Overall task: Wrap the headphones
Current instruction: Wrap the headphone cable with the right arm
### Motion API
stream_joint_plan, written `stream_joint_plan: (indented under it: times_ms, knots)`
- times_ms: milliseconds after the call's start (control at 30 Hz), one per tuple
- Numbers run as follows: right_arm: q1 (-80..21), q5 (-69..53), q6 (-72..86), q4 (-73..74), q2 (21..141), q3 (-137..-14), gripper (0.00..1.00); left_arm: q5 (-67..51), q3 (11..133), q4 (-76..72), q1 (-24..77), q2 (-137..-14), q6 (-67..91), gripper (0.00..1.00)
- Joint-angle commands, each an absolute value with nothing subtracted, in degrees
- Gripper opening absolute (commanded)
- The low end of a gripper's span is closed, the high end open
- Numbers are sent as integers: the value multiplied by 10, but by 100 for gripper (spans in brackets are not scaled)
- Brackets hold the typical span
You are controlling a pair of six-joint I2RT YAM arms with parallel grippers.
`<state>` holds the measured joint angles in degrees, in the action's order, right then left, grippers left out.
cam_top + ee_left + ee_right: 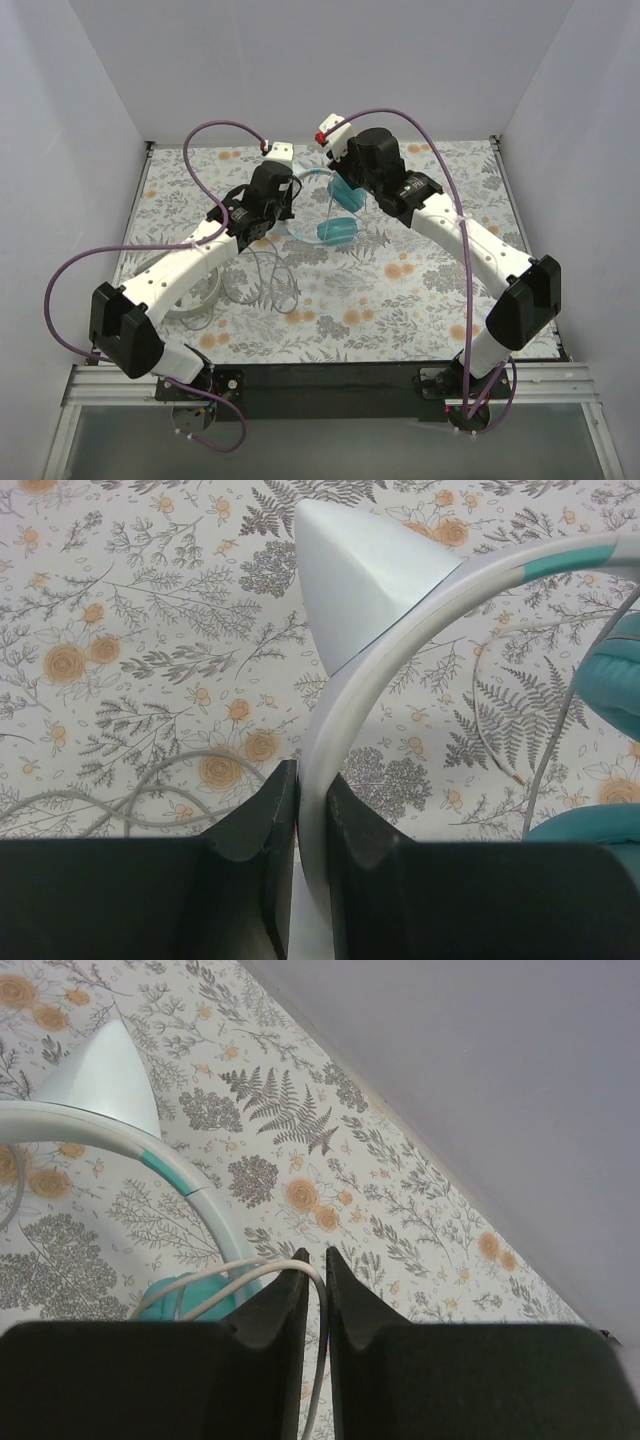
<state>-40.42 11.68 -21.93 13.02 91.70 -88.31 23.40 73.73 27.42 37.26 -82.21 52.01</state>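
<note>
The teal headphones (pixel 338 212) hang above the floral table near the back centre, ear cups down. My left gripper (pixel 312 780) is shut on their pale headband (pixel 400 645), which arcs up and right toward a teal ear cup (pixel 612 675). My right gripper (pixel 315 1260) is shut on the headphones' thin grey cable (pixel 215 1298), which loops over the left finger; the headband (pixel 120 1135) and a teal cup (pixel 175 1295) lie to its left. The white-grey headphones (pixel 196 298) lie by the left arm, mostly hidden, their long grey cable (pixel 268 280) looped on the table.
The table (pixel 420 290) has white walls at the back and both sides. Thick purple robot cables (pixel 215 135) arch over both arms. The back wall (pixel 480 1070) is close to the right gripper.
</note>
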Motion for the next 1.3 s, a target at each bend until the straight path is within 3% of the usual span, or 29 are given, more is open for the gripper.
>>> stream_joint_plan:
  times_ms: [0, 700, 1267]
  knots:
    - [-389, 91, -231, 121, 925, -912, 16, 194, 733, 260, 376, -776, 517, 0]
    - [-363, 87, -228, 152, 942, -930, 14, 149, 741, 268, 376, -790, 533, 0]
    - [-250, -194, -128, 61, 885, -830, 14, 101, 741, 267, 376, -739, 563, 0]
